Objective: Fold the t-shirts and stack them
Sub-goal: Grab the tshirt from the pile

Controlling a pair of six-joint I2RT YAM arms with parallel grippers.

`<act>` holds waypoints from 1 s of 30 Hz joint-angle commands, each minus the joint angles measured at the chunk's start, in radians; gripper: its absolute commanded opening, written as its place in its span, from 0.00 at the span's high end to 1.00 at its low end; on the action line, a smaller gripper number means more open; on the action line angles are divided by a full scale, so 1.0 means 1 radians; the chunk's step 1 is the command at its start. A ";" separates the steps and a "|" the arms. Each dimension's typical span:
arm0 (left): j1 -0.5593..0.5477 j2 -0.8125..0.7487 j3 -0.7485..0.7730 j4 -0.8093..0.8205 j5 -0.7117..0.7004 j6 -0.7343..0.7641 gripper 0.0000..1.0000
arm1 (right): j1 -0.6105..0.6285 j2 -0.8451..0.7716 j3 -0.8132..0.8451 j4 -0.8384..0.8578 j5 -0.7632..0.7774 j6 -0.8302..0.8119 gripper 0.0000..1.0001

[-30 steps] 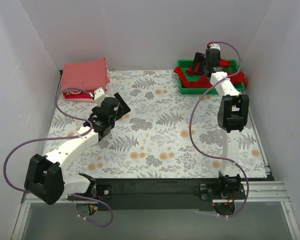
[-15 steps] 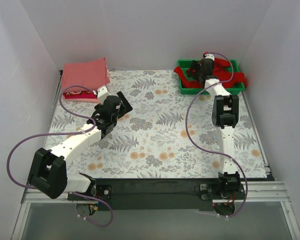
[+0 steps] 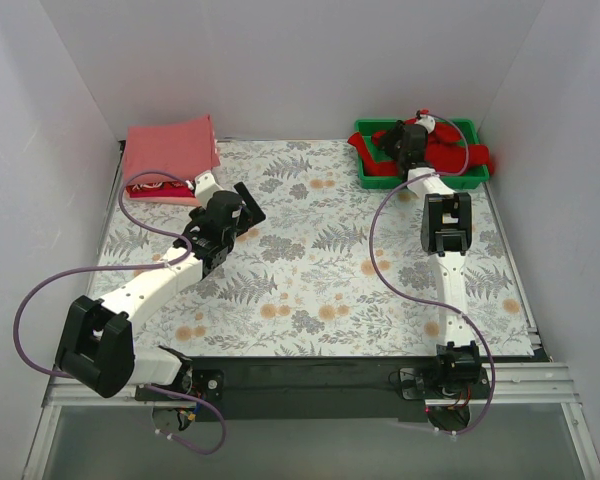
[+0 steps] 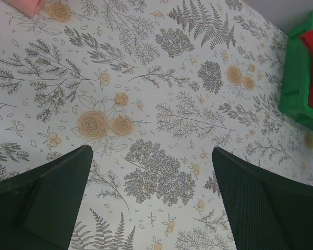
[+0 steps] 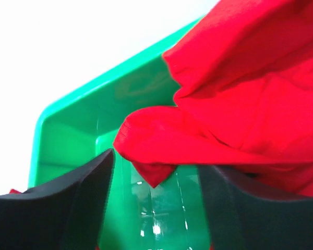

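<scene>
The bright red t-shirt (image 3: pixel 458 152) lies crumpled in the green tray (image 3: pixel 380 178) at the back right. My right gripper (image 3: pixel 404 140) is down inside the tray. In the right wrist view it (image 5: pixel 156 179) is open, and a fold of the red shirt (image 5: pixel 235 99) hangs between and above its fingers, with the tray floor (image 5: pixel 146 208) below. The folded salmon-pink tee (image 3: pixel 170 148) tops a stack at the back left, with a magenta-patterned one (image 3: pixel 148 187) under it. My left gripper (image 3: pixel 242 206) is open and empty over the floral table cover (image 4: pixel 151 182).
White walls close the table in at the back and both sides. The left wrist view shows the tray's corner (image 4: pixel 297 83) at its right edge and a bit of pink cloth (image 4: pixel 26 4) at the top left. Purple cables loop off both arms.
My right gripper has dropped from above the tray down into it, onto the red shirt. My left arm shifted slightly toward the back, then held still.
</scene>
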 commanded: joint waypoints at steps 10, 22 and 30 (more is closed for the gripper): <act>-0.001 0.004 0.021 0.008 0.009 0.011 0.02 | -0.004 -0.112 -0.036 0.086 -0.018 -0.019 0.99; -0.001 -0.113 -0.034 -0.011 0.117 -0.041 0.02 | 0.026 -0.652 -0.356 0.059 -0.106 -0.354 0.99; -0.002 -0.291 -0.097 -0.061 0.153 -0.085 0.02 | 0.200 -0.927 -0.334 -0.136 -0.068 -0.587 0.99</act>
